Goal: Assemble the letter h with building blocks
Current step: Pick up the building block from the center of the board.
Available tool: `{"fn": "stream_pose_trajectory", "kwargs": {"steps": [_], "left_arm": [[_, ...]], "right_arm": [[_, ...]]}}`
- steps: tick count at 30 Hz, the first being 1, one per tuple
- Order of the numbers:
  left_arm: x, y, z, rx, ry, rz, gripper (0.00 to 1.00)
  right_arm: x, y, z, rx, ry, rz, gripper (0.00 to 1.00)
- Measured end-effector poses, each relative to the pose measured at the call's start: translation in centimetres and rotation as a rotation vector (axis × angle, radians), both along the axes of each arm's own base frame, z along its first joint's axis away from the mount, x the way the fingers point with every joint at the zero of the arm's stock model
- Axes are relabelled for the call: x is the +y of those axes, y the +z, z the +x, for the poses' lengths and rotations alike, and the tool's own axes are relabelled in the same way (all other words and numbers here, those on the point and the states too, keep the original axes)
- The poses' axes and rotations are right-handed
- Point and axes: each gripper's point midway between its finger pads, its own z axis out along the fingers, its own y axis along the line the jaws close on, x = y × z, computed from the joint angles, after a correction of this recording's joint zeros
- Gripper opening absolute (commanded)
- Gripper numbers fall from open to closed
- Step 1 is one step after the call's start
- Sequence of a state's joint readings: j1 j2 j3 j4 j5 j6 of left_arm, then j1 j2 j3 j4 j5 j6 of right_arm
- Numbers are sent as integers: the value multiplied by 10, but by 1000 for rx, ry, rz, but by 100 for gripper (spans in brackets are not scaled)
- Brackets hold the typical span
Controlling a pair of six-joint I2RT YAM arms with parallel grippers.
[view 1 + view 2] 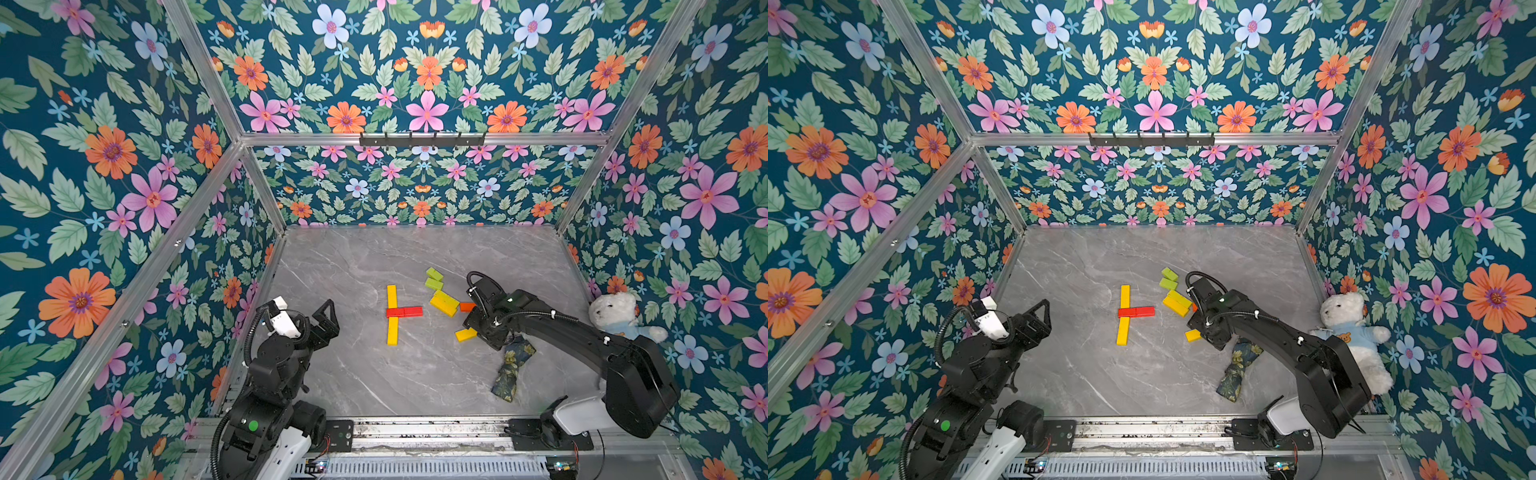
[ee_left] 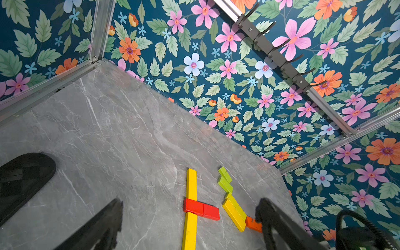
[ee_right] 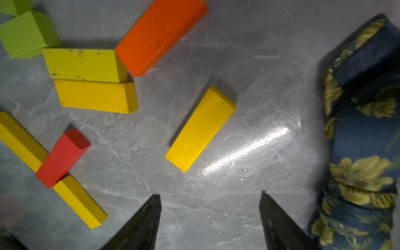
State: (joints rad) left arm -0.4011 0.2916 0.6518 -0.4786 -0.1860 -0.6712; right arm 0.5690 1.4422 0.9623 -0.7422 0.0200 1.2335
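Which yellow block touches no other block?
The short yellow block just ahead of the right claw: it lies alone, while the rest each touch a neighbour.

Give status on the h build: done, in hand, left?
Done: the yellow upright lies flat with the red crossbar sticking out from its middle. In hand: nothing yet; the right end effector is open near a loose short yellow block. Left: grasp that block, probably, and set it as the short leg at the crossbar's free end.
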Motion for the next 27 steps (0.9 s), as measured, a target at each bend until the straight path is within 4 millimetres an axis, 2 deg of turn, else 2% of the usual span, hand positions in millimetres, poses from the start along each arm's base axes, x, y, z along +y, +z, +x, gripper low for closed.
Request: {"fn": "stream_pose_trajectory", "kwargs": {"steps": [4, 11, 18, 21, 24, 27], "left_arm": [[0, 1, -1, -4, -3, -2, 100], [0, 1, -1, -7, -3, -2, 100], [1, 3, -2, -14, -3, 0, 100], [1, 3, -3, -16, -4, 1, 100], [1, 3, -3, -16, -4, 1, 100], [1, 3, -3, -16, -3, 1, 100]], "right_arm": [[-8, -21, 3, 83, -100, 10, 73], [10, -44, 22, 155, -106, 15, 72], [11, -61, 18, 224, -90, -12, 67], [11, -62, 16, 244, -66, -20, 58], [12, -62, 15, 256, -26, -18, 42], [21, -59, 20, 236, 48, -17, 32]]}}
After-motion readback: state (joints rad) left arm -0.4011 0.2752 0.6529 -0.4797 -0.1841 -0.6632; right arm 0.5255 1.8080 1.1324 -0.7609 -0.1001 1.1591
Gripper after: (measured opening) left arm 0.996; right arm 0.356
